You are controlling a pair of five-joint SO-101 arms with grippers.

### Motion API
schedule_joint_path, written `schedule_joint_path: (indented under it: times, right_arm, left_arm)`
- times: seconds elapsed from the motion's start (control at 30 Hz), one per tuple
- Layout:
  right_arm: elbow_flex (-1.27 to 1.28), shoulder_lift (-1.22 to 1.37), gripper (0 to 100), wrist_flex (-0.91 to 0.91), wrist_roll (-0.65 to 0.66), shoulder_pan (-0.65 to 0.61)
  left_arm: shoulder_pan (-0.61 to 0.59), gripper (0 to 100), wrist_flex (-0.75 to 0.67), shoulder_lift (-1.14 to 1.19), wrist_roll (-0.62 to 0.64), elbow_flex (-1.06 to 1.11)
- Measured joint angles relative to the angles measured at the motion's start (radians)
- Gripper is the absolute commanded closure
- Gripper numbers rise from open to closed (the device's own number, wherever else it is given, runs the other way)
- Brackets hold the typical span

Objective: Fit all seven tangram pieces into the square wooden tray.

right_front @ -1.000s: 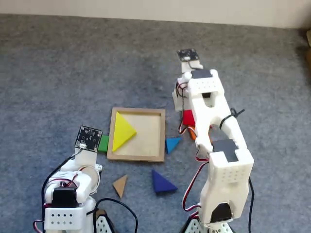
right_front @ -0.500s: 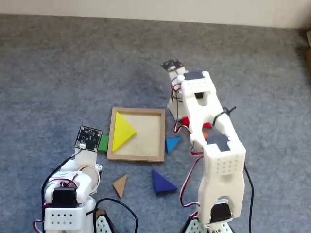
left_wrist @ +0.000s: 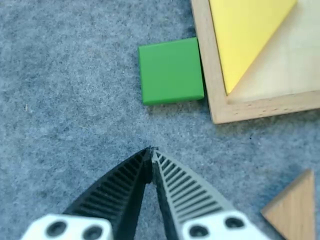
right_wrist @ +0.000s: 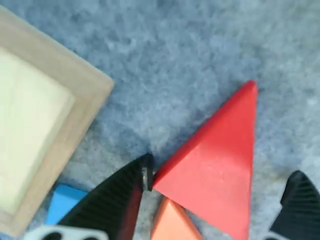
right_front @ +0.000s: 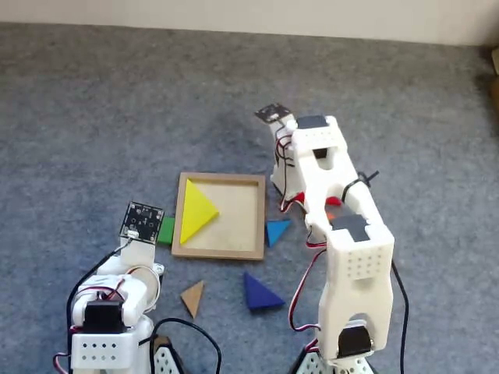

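Note:
The square wooden tray (right_front: 219,249) lies mid-table with a yellow triangle (right_front: 196,210) inside it. A green square (left_wrist: 171,71) rests against the tray's outer left rim (left_wrist: 215,100). My left gripper (left_wrist: 151,151) is shut and empty, hovering over carpet just short of the green square. My right gripper (right_wrist: 220,181) is open and straddles a red triangle (right_wrist: 215,160) beside the tray's right side. One of its fingers (right_wrist: 142,175) touches a corner of the red triangle. An orange piece (right_wrist: 170,222) and a light blue triangle (right_front: 276,231) lie close by.
A dark blue triangle (right_front: 260,292) and a tan triangle (right_front: 192,296) lie on the carpet in front of the tray. The tan triangle (left_wrist: 292,210) is also near my left gripper. Grey carpet stretches open behind the tray.
The right arm has swung left toward the tray and now covers the red triangle in the high view. The left arm has stayed still.

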Motion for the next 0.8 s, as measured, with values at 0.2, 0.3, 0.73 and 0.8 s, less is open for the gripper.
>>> schedule_joint_path:
  times: [0.2,0.3,0.73,0.8]
  right_arm:
    - [0.000,0.000,60.9,0.005,0.005,0.000]
    - [0.000,0.000,62.8,0.006,0.021,0.008]
    - [-0.003,0.006,75.3,0.006,0.074,0.015]
    - [-0.006,0.006,77.9,0.006,0.074,0.018]
  left_arm:
    - [0.000,99,0.000,0.000,0.000,0.000]
    - [0.000,99,0.000,0.000,0.000,0.000]
    - [0.000,99,0.000,0.000,0.000,0.000]
    - [0.000,99,0.000,0.000,0.000,0.000]
